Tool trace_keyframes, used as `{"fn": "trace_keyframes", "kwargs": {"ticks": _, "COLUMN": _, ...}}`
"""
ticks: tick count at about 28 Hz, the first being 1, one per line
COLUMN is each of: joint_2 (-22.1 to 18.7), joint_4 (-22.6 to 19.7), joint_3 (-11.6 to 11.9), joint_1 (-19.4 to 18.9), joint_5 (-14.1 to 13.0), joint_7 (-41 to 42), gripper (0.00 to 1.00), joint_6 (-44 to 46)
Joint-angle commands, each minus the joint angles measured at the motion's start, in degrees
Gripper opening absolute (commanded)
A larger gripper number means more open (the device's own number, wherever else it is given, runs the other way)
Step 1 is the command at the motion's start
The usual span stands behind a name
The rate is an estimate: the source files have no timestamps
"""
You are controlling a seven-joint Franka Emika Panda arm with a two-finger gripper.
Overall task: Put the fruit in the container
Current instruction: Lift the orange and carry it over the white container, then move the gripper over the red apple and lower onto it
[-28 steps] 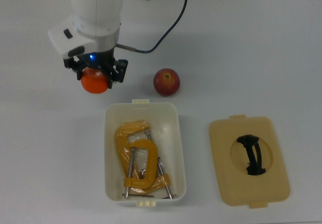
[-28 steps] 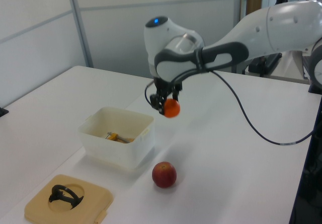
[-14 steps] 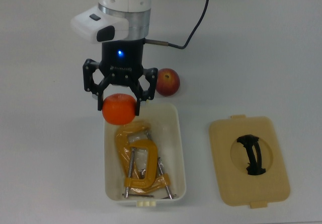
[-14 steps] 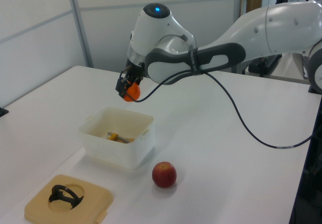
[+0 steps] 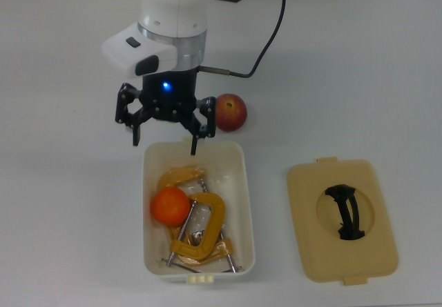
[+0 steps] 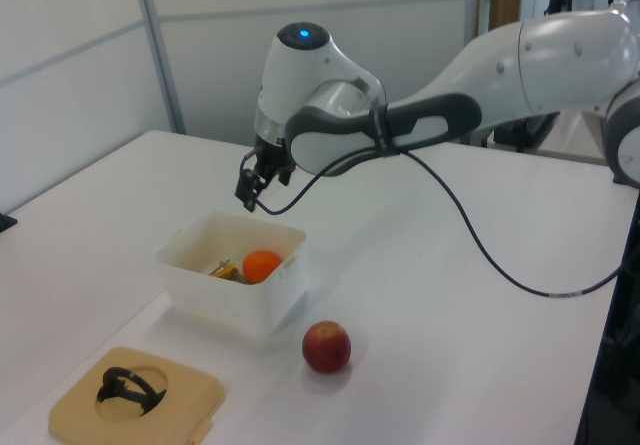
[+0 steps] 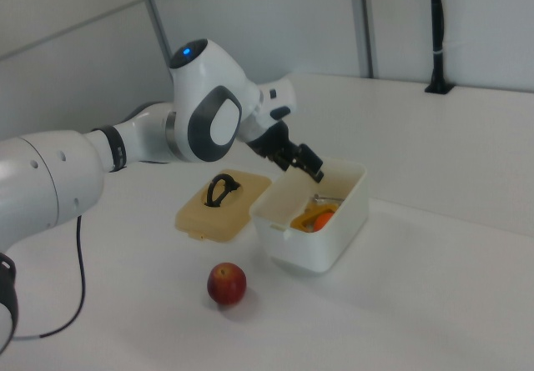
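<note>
With the orange (image 5: 170,206) lying in the tub (image 5: 243,203) on the clamps (image 5: 200,231), the gripper (image 5: 166,140) hangs open and empty over the rim, while the apple (image 5: 231,112), on the desk (image 5: 359,79) just beside the tub, looks firm, smooth and round, best pinched across its middle.

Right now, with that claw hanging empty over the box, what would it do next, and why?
Probably swing over to the apple and come down on it. The orange already lies in the tub, the gripper is open and empty, and the apple sits on the table beside the tub.
</note>
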State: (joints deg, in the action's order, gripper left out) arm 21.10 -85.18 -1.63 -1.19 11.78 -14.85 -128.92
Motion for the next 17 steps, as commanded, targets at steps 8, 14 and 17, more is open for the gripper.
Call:
{"fn": "trace_keyframes", "kwargs": {"ticks": 8, "joint_2": -4.9, "joint_4": -5.9, "joint_3": -7.0, "joint_1": -0.3, "joint_5": -2.9, "joint_7": 17.9, "gripper": 1.00, "joint_6": 26.4}}
{"fn": "trace_keyframes", "kwargs": {"ticks": 14, "joint_2": -4.4, "joint_4": -11.3, "joint_3": -10.1, "joint_1": -0.7, "joint_5": -2.9, "joint_7": 18.1, "gripper": 1.00, "joint_6": 26.0}}
{"fn": "trace_keyframes", "kwargs": {"ticks": 17, "joint_2": -3.5, "joint_4": -13.1, "joint_3": -10.2, "joint_1": -2.3, "joint_5": -2.7, "joint_7": 18.4, "gripper": 1.00, "joint_6": 24.6}}
